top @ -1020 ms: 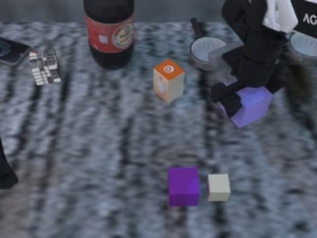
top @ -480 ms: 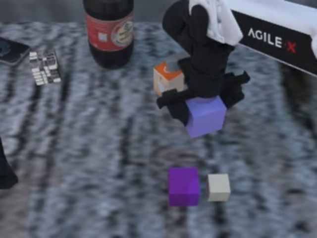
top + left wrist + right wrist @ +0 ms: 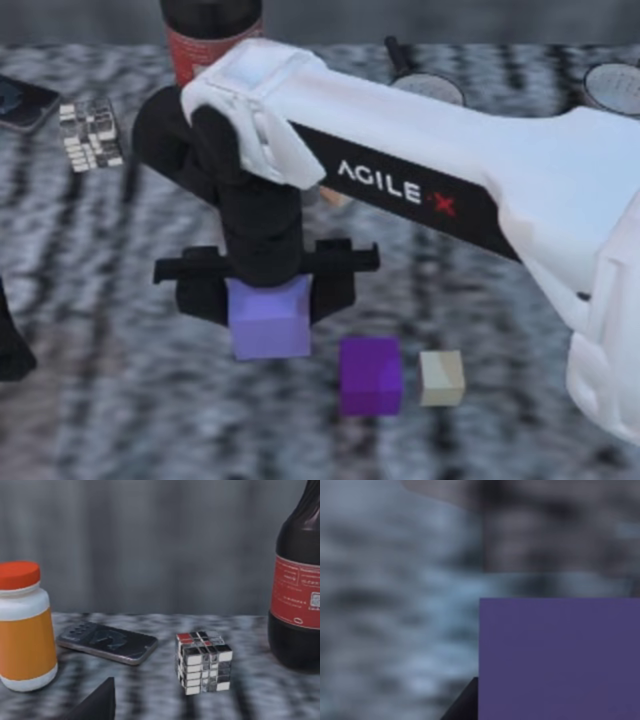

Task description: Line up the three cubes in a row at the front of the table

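Right gripper (image 3: pixel 268 290) clamped on the lavender-blue cube (image 3: pixel 270 320), one black finger (image 3: pixel 203 296) at each side face, hovering low at the near-middle of the desk (image 3: pixel 120 400). Cube held just left of the deep purple cube (image 3: pixel 371 375), a narrow strip of desk between them, and slightly farther back than that cube's row. Deep purple cube and cream cube (image 3: pixel 442 378) side by side near the front edge, a thin gap apart, cream one on the right. Open desk to the left of the held cube and in front of it, right up to the near edge. Right arm stretched in from the right side, reaching leftward across the middle, wrist bent straight down. In the right wrist view, a flat lavender-blue face (image 3: pixel 560 660) filling the lower right of the picture, blurred desk above it and to its left. Left arm parked at the left edge, only a dark tip (image 3: pixel 12 350) showing; cannot tell how its fingers stand. Far left: phone (image 3: pixel 22 100), mirror puzzle cube (image 3: pixel 90 134), dark bottle (image 3: pixel 205 30); orange-lidded jar (image 3: pixel 22 625) in the left wrist view.
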Tool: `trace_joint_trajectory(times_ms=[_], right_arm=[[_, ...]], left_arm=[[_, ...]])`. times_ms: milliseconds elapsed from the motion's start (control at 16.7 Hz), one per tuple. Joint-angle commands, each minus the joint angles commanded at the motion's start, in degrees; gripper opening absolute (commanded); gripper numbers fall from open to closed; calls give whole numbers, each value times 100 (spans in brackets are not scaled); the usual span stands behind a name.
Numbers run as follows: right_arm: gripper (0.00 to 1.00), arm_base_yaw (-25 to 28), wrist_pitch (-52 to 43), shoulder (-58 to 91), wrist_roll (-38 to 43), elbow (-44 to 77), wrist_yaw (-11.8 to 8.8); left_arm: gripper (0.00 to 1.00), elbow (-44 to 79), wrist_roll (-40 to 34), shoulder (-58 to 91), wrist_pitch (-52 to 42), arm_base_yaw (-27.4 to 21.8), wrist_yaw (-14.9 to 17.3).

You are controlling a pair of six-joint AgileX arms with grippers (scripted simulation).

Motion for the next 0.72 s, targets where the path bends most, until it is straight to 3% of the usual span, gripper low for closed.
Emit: trace_joint_trajectory(times_ms=[240,720], right_arm=[[0,477,-111,46,756,269,19],[0,476,136,40,792,41,20]], left_arm=[[100,0,0,0,0,0,0],[100,0,0,0,0,0,0]])
